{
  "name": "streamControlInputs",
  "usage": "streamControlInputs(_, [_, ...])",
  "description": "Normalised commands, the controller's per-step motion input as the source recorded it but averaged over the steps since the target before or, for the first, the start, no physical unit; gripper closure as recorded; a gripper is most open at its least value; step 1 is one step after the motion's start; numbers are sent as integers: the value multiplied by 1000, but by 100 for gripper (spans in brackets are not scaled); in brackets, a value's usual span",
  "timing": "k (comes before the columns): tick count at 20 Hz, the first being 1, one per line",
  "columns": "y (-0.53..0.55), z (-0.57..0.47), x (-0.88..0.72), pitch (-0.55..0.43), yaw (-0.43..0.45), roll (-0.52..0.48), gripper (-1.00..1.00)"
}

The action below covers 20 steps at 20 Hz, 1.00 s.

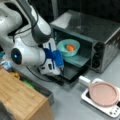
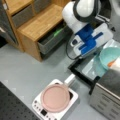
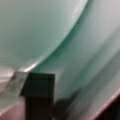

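We saw the claw at the teal bowl — whether wide or narrow we could not tell. The bowl, holding an orange thing, sat inside the toaster oven, at the claw's one o'clock.

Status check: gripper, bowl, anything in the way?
Gripper at oven mouth, beside bowl. Bowl on tray, orange item inside. Oven door open below.
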Motion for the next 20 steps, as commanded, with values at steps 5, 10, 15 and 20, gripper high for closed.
streamControlInputs(5, [-619,3,639,68,282,43,-100])
streamControlInputs(10, [-597,-21,602,78,294,41,-100])
streamControlInputs(15, [-378,-59,367,108,324,82,-100])
streamControlInputs(20, [-251,-29,212,98,302,96,-100])
